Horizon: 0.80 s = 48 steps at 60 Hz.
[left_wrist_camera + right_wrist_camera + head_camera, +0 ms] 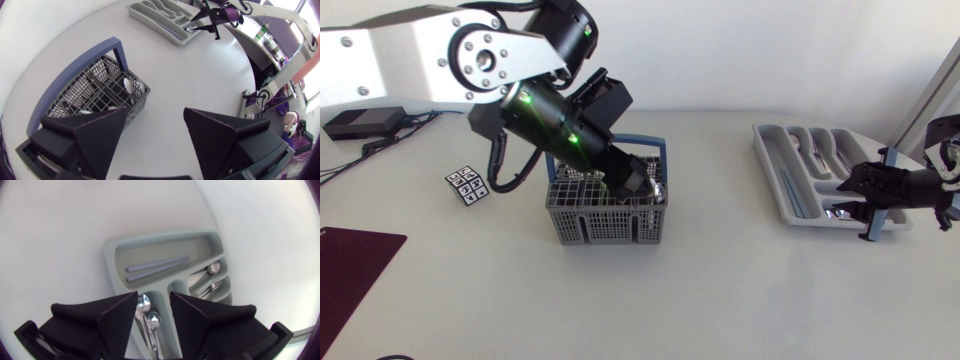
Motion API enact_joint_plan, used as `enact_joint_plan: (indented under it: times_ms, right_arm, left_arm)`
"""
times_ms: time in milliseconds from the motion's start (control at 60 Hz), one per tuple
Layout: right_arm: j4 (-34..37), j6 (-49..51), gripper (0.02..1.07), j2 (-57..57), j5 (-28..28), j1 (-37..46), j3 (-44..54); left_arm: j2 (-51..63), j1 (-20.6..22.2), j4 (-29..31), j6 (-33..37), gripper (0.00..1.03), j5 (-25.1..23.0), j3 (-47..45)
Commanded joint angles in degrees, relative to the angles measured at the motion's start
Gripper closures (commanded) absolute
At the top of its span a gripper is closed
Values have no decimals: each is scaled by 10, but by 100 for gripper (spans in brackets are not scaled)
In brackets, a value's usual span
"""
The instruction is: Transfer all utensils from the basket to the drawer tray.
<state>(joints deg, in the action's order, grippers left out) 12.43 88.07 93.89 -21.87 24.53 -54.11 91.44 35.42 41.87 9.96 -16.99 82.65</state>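
The grey basket (pixel 590 222) with a blue handle stands mid-table. My left gripper (pixel 638 186) hangs over its right end, fingers wide open and empty. In the left wrist view the basket (pixel 95 85) lies beside one finger, with a spoon (pixel 128 86) standing in it, and the gripper (pixel 155 132) holds nothing. The grey drawer tray (pixel 775 170) is at the right. My right gripper (pixel 861 207) hovers over its near end. In the right wrist view its fingers (pixel 120 312) stand apart above two spoons (pixel 152 322) lying in a tray (pixel 111 262) compartment. Chopsticks (pixel 157 268) and forks (pixel 212 287) lie in other compartments.
A small cube with black-and-white markers (pixel 467 185) sits left of the basket. A dark maroon mat (pixel 350 265) lies at the table's front left. A black box (pixel 362 122) with cables is at the back left.
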Motion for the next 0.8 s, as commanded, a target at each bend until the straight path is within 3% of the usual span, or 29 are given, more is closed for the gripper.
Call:
enact_joint_plan:
  times_ms: [0, 417, 783]
  right_arm:
    - [14, -68, 53, -40, -4, -28, 33]
    - [37, -265, 53, -219, -7, -187, 118]
    - [42, -360, 53, -339, 13, -297, 174]
  left_arm:
    - [33, 9, 15, -30, 27, -11, 30]
    - [124, 8, 19, -71, 44, -23, 85]
    - [194, 0, 19, -87, 49, -23, 146]
